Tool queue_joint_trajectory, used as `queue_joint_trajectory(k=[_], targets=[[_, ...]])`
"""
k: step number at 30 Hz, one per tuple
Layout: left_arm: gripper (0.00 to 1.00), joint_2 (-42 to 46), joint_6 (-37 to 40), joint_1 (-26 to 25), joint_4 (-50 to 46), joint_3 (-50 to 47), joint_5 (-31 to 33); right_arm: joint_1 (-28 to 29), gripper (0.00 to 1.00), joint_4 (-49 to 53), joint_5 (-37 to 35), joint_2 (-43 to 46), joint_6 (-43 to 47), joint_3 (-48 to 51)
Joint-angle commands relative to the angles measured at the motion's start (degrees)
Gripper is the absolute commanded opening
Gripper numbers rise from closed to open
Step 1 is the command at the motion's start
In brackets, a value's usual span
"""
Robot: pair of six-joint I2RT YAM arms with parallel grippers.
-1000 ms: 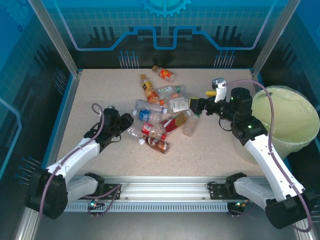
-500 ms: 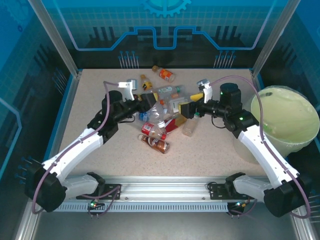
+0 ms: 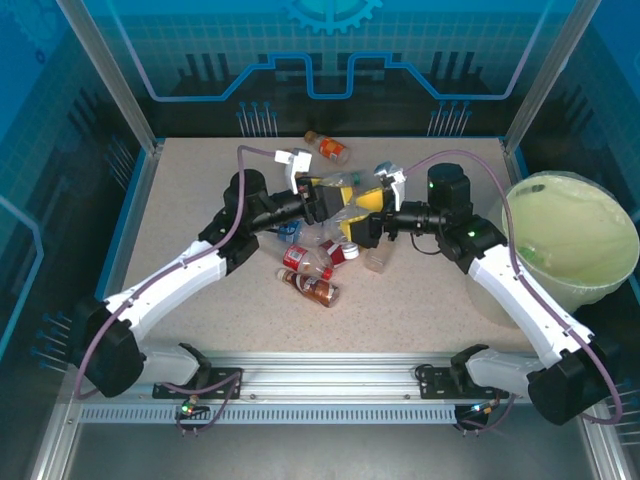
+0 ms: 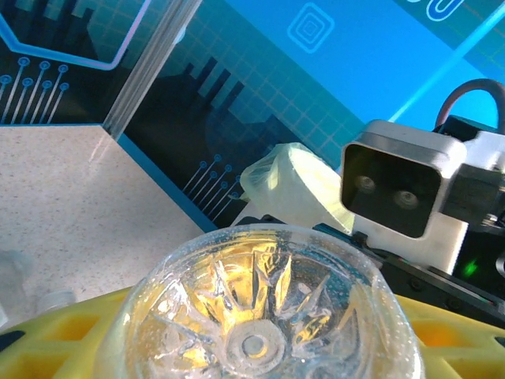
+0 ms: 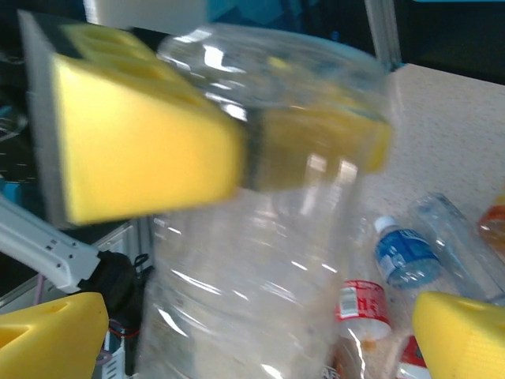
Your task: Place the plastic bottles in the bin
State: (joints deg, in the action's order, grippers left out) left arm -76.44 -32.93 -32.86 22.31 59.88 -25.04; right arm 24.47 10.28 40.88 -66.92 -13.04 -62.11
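Top external: the left claw (image 3: pixel 335 195) is clamping a clear bottle (image 3: pixel 338 218) above the plastic bottles (image 3: pixel 315 272) mid-surface. The right claw (image 3: pixel 365 220), jaws apart, is facing it and sitting nearer the bin (image 3: pixel 600 215).

Left wrist: the clear bottle (image 4: pixel 256 316) is pointing base-first toward the camera.

Right wrist: the clear bottle (image 5: pixel 268 260) is standing between 2 spread fingertips (image 5: pixel 47 332). Red and blue labels below are blurring past reading.

You are looking at a speckled beige table (image 3: pixel 420 310) sitting inside a booth. Blue panels printed with circuit and skyline graphics (image 3: pixel 330 50) are closing off the back, and slanting aluminium posts (image 3: pixel 110 75) are framing them. A blue lip (image 3: pixel 125 230) is edging the tabletop, and a ribbed metal rail (image 3: pixel 330 370) is running along the near side. Even light is falling, casting only soft shadows.
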Motion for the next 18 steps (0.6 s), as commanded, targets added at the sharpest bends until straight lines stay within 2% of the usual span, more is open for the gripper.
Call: queue_joint_trajectory(k=[1, 4, 8, 10, 13, 18], targets=[[0.49, -1.15, -0.78, -0.65, 3.81, 2.78, -1.67, 2.10, 1.00, -2.64, 2.61, -1.06, 0.32, -2.58], [0.48, -1.34, -0.90, -0.72, 3.78, 2.79, -0.03, 2.57, 0.99, 1.10, -0.20, -2.09, 1.42, -4.34], [0.47, -1.03, -0.02, -1.55, 1.09, 2.79, 6.20, 2.68, 0.88, 6.74, -5.13, -3.90, 1.46, -6.52], [0.47, -0.99, 0.66, -2.23, -0.03, 2.73, 9.01, 2.86, 0.87, 7.04, -5.16, -4.83, 1.15, -6.62], [0.47, -1.24, -0.08, -2.46, 0.39, 2.61, 9.74, 3.80, 0.85, 6.91, -4.77, -5.66, 1.11, -6.79], [0.47, -1.49, -0.22, -2.39, -0.36, 2.87, 10.42, 4.18, 0.64, 7.56, -7.32, -5.66, 1.17, -7.41]])
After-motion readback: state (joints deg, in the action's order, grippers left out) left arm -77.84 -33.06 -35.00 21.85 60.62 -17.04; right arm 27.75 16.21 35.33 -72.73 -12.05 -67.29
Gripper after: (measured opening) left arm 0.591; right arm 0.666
